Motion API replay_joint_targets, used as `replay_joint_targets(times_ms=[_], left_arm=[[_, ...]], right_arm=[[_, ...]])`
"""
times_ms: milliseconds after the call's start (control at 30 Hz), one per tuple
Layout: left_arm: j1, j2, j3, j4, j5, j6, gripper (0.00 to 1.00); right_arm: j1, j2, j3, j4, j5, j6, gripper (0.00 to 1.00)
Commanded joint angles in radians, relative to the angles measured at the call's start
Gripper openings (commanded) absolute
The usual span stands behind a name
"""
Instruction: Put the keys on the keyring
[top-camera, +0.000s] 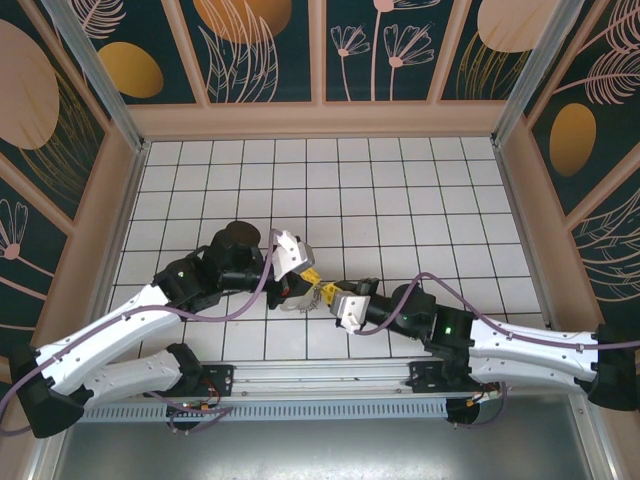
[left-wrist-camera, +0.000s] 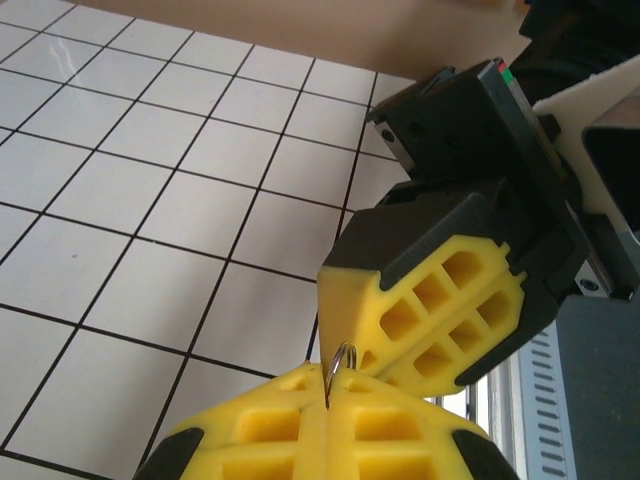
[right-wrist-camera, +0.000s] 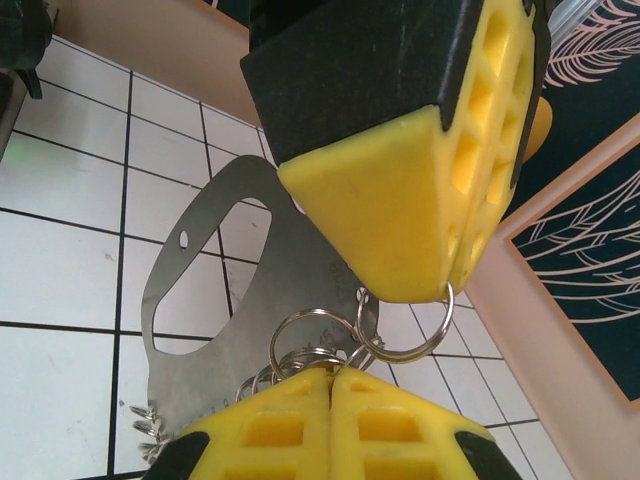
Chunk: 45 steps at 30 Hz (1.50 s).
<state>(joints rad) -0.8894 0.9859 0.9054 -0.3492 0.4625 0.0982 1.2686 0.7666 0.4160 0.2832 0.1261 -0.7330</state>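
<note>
**Both grippers clamped at the keys, just beyond the rail's middle**

Far left of the rail (top-camera: 330, 372), the left wall (top-camera: 100, 230) bounds the table (top-camera: 400, 200), with open tile between it and the left arm. The left gripper (top-camera: 306, 273) (left-wrist-camera: 328, 390) (right-wrist-camera: 435, 280) reaches in just beyond the rail's middle. Its fingers are pressed tight on the keyring (left-wrist-camera: 341, 357) (right-wrist-camera: 412, 347), whose wire loop pokes out at the tips.

The keys (top-camera: 320, 293) (right-wrist-camera: 148, 425) sit just beyond the rail's middle, between the two grippers. They form a jagged fringe on a flat plate (right-wrist-camera: 310, 280) with an oval cut-out. I cannot tell whether they touch the tiles.

Right of them, the right gripper (top-camera: 337, 299) (left-wrist-camera: 370, 320) (right-wrist-camera: 330, 385) is clamped on small rings (right-wrist-camera: 305, 335) bunched at its tips, just beside the left gripper's tips.

Beyond the rail, open tile runs to the back wall (top-camera: 320, 120). Far right of the rail it reaches the right wall (top-camera: 540, 220).

The surface is glossy white tile with dark grid lines. The walls are tan at the foot, with dark leaf-patterned panels above.

The count is two arms, two grippers, one plate, one keyring and three walls. At least three small rings show, and the fingers hide any others.
</note>
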Motion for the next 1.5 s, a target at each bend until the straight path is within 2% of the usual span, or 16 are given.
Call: replay_joint_targets(times_ms=[0,400,867,1300,1467], left_arm=[[0.002,-0.021,-0.007,0.164,-0.03,-0.032,0.0],[0.004,-0.043,-0.03,0.24,-0.023,-0.099,0.0],[0.003,-0.072,-0.04,0.241,-0.06,-0.104,0.0],[0.003,-0.078,-0.065,0.294,-0.029,-0.116,0.0],[0.003,-0.088,-0.077,0.312,-0.018,-0.108,0.0]], right_arm=[[0.029,0.007,-0.002,0.03,-0.034,-0.022,0.0],[0.052,0.065,0.015,0.041,0.056,-0.048,0.0],[0.052,-0.029,-0.014,0.067,0.039,-0.035,0.0],[0.053,-0.01,0.0,0.074,0.027,-0.039,0.0],[0.054,-0.048,-0.008,0.089,0.026,-0.016,0.02]])
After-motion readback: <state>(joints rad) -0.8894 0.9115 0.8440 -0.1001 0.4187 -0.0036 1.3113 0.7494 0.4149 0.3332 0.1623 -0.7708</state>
